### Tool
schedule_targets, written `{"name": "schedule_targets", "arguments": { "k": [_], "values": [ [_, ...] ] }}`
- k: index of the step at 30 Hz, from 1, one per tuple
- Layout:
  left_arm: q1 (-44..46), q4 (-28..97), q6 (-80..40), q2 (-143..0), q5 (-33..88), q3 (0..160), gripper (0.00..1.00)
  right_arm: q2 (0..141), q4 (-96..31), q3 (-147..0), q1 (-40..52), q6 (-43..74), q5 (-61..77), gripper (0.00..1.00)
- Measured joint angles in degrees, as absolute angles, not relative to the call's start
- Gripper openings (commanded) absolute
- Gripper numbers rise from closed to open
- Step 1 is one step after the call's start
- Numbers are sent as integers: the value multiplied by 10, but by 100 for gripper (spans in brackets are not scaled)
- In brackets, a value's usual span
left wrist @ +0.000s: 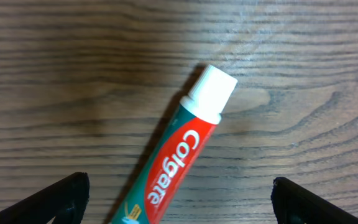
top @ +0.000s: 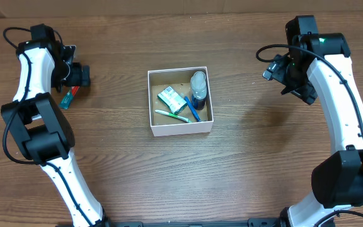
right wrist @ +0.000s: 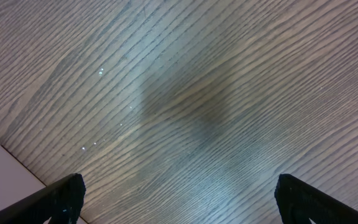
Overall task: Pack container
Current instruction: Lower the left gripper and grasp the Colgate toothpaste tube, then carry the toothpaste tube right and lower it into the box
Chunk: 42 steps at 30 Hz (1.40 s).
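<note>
The container (top: 151, 96), a square white-walled box with a brown floor, sits mid-table. It holds a green-white packet (top: 169, 99), a clear bottle (top: 198, 89) and toothbrushes (top: 175, 115). A red-and-green Colgate toothpaste tube (left wrist: 179, 162) with a white cap lies on the table at the far left (top: 69, 96). My left gripper (left wrist: 179, 205) is open above it, the tube lying between the fingers. My right gripper (right wrist: 179, 199) is open and empty over bare wood, right of the container (right wrist: 5, 180).
The wooden table (top: 118, 176) stretches round the container. The left arm (top: 27, 69) stands along the left edge and the right arm (top: 339, 88) along the right edge.
</note>
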<state>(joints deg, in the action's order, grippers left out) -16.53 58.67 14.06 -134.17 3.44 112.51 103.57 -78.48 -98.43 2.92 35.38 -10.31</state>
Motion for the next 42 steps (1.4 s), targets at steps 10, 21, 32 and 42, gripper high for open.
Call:
{"name": "schedule_targets", "arguments": {
  "k": [10, 21, 32, 42],
  "values": [
    [-166, 539, 149, -1342, 40, 1073, 65, 1036, -785, -984, 29, 354, -103, 100],
    [-165, 564, 64, -1342, 78, 1072, 12, 1036, -785, -984, 29, 354, -103, 100],
    [-165, 695, 44, -1351, 131, 1122, 4, 1036, -785, -984, 29, 354, -103, 100],
    [-139, 912, 48, -1353, 208, 1444, 4, 1036, -785, -984, 29, 354, -103, 100]
  ]
}}
